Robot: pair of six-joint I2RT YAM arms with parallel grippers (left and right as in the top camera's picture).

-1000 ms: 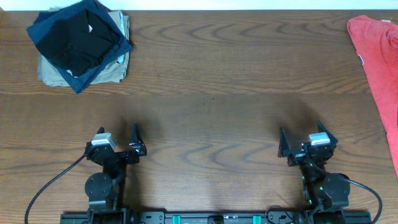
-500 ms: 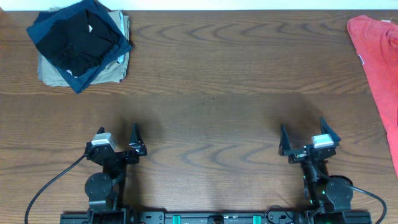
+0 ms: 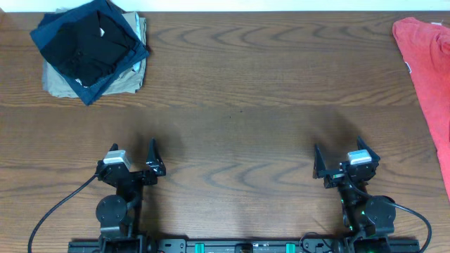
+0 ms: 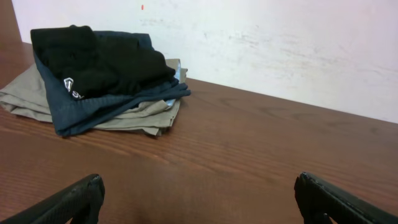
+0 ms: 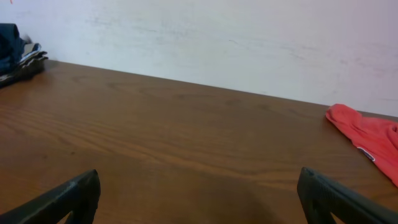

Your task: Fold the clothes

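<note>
Holding still, wide-open right claw (image 3: 338, 145)

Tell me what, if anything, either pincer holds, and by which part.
Nothing is held: left pincer and right pincer are open and empty, away from the black T-shirt.

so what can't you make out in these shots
- red garment: cut off by the right edge in the overhead and right wrist views, so its full shape is unknown
- black T-shirt: white print too small to read in the overhead and left wrist views
- khaki garment: mostly buried under the navy garment, so its type is unclear
</note>
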